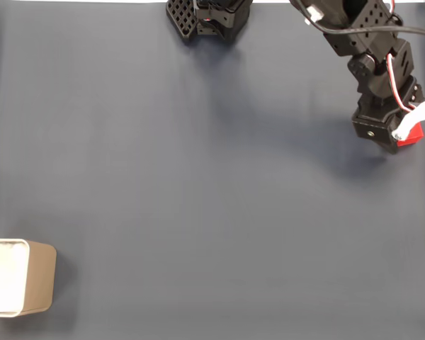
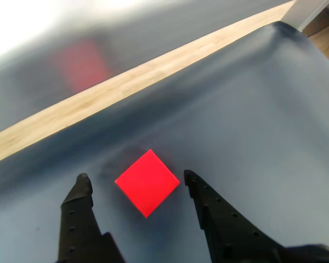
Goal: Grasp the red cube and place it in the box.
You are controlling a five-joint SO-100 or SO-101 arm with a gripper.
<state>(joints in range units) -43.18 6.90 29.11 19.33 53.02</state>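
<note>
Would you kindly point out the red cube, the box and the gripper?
red cube (image 2: 147, 182): wrist view, top face.
box (image 1: 37, 278): fixed view, tan outer wall.
gripper (image 2: 135, 181): wrist view, midway between open fingertips.

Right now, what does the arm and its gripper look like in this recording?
The arm is matte black printed plastic with perforated panels; red and white wires run down its lower link, and a black cable loops off to the right. In the fixed view, a white part sits beside the gripper. In the wrist view, the two black fingers taper to blunt tips, dotted with small holes.
</note>
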